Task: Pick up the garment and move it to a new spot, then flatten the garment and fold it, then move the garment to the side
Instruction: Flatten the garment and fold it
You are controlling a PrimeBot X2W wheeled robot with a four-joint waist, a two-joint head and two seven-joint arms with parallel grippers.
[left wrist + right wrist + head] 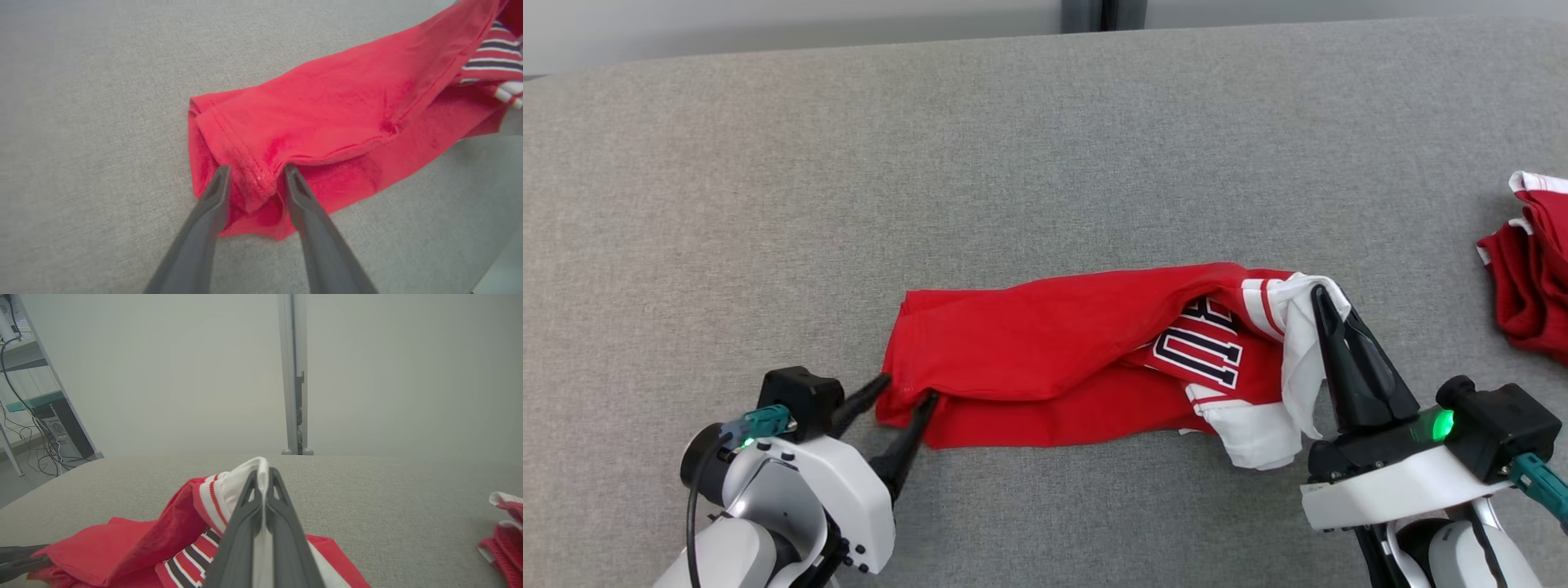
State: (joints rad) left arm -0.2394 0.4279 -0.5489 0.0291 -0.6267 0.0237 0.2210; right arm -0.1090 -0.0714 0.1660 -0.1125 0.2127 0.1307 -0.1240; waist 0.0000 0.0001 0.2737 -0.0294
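Dark-fingered left gripper (907, 396) and right gripper (1319, 298) at opposite ends of red jersey garment (1045, 343) with white striped sleeves.
Straddles hem corner (261, 183) with left fingers (212, 196) parted, fabric between them, not clamped; pinches white sleeve (239, 477) with right fingers shut tight. Lies folded lengthwise on grey fabric tabletop (1045, 163), between the grippers; second red-and-white cloth heap (1531, 278) well apart at right edge.

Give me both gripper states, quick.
Left gripper: open, fingers straddling the red corner of the garment.
Right gripper: shut on the garment's white part.
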